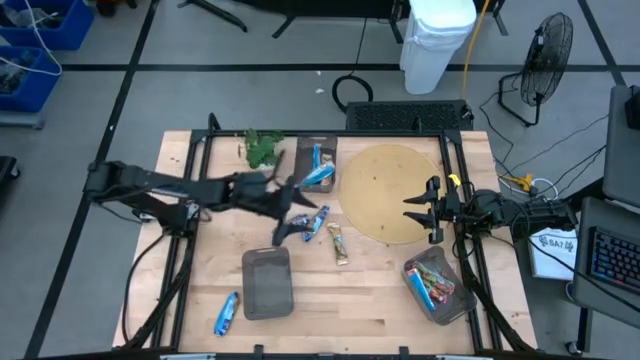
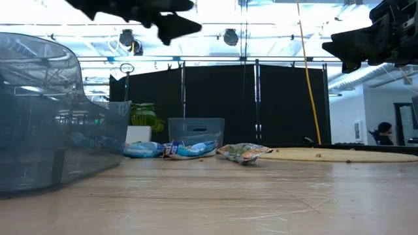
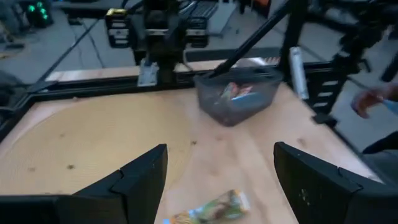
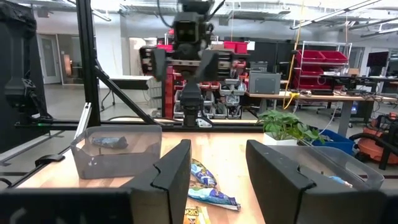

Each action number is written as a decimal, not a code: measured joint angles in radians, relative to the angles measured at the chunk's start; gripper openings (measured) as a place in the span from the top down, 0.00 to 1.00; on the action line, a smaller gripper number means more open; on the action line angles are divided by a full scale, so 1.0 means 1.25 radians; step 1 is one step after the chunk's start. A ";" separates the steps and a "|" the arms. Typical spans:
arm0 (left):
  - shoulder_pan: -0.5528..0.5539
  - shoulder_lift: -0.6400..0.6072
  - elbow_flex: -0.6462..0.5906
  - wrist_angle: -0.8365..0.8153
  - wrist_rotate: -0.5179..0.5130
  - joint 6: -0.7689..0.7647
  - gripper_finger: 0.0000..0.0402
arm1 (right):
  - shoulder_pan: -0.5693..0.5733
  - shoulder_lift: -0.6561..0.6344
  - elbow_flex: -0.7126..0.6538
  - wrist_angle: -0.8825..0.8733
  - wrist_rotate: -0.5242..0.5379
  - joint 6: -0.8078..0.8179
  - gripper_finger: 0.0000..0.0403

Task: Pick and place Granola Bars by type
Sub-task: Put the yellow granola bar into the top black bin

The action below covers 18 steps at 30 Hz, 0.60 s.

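Several granola bars lie flat on the wooden table: blue ones (image 1: 318,222) and a tan-green one (image 1: 340,244) at the centre, and another blue one (image 1: 227,313) near the front edge. More bars sit in the far bin (image 1: 317,166) and the right bin (image 1: 438,285). My left gripper (image 1: 300,218) hovers open above the centre. The left wrist view shows the tan-green bar (image 3: 211,208) below the gap between its fingers (image 3: 221,180). My right gripper (image 1: 412,210) hangs open over the round wooden disc (image 1: 385,190), facing the blue bars (image 4: 205,180).
A dark grey bin (image 1: 267,283) stands near the table's front centre and shows large at the left of the low view (image 2: 52,143). A small green plant (image 1: 262,147) sits at the far edge. A person's hand (image 3: 373,99) shows beyond the table's right side.
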 joint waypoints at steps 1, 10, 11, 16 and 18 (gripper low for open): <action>-0.011 -0.020 -0.027 0.019 -0.007 -0.006 0.26 | 0.000 0.000 0.000 0.000 0.000 0.000 0.64; -0.056 -0.189 -0.188 0.058 -0.106 -0.028 0.26 | 0.000 0.000 0.000 0.000 0.000 0.000 0.64; -0.058 -0.210 -0.203 0.066 -0.114 -0.028 0.26 | 0.000 0.000 0.000 0.000 0.000 0.000 0.64; -0.059 -0.313 -0.282 0.071 -0.170 -0.031 0.26 | 0.000 0.000 0.000 0.001 0.000 0.000 0.65; -0.059 -0.339 -0.310 0.078 -0.183 -0.043 0.26 | 0.000 0.000 0.000 0.000 0.000 0.000 0.65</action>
